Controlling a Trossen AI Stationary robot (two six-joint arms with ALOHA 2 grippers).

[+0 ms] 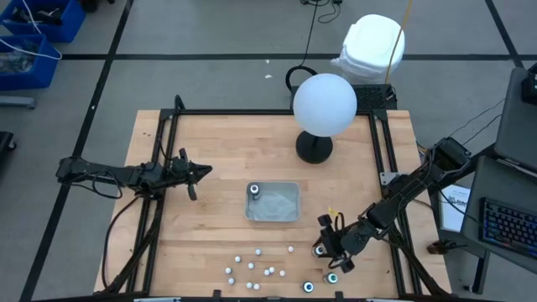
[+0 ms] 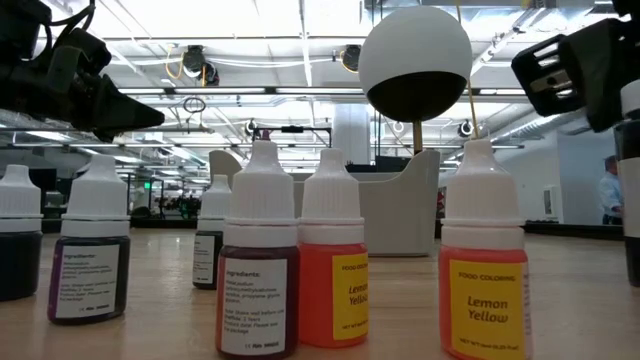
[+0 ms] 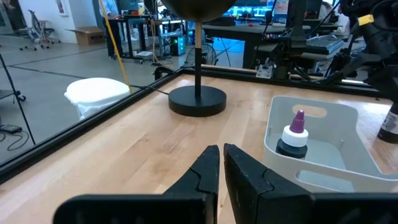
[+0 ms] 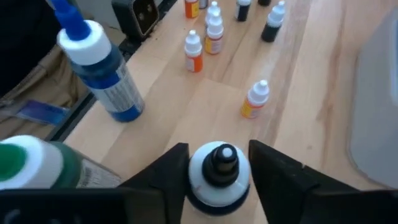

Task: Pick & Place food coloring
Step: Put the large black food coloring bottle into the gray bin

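Straddling a black-capped bottle (image 4: 219,171) near the counter's (image 1: 218,151) front right corner, the right pincer (image 1: 329,245) has a finger on either side of the bottle's white collar; whether the fingers press it yet cannot be told. A blue-capped bottle (image 4: 102,68) and a green-capped one (image 4: 28,165) stand just beside it. The small food coloring bottles (image 1: 256,267) are scattered along the front edge, left of that pincer; up close, some read Lemon Yellow (image 2: 484,265). One dark bottle with a purple tip (image 3: 293,134) stands in a corner of the grey tray (image 1: 285,201) at the counter's middle. The left pincer (image 1: 195,172) hovers at the left side, fingers pressed together, holding nothing. A white globe lamp (image 1: 324,105) stands behind the tray.
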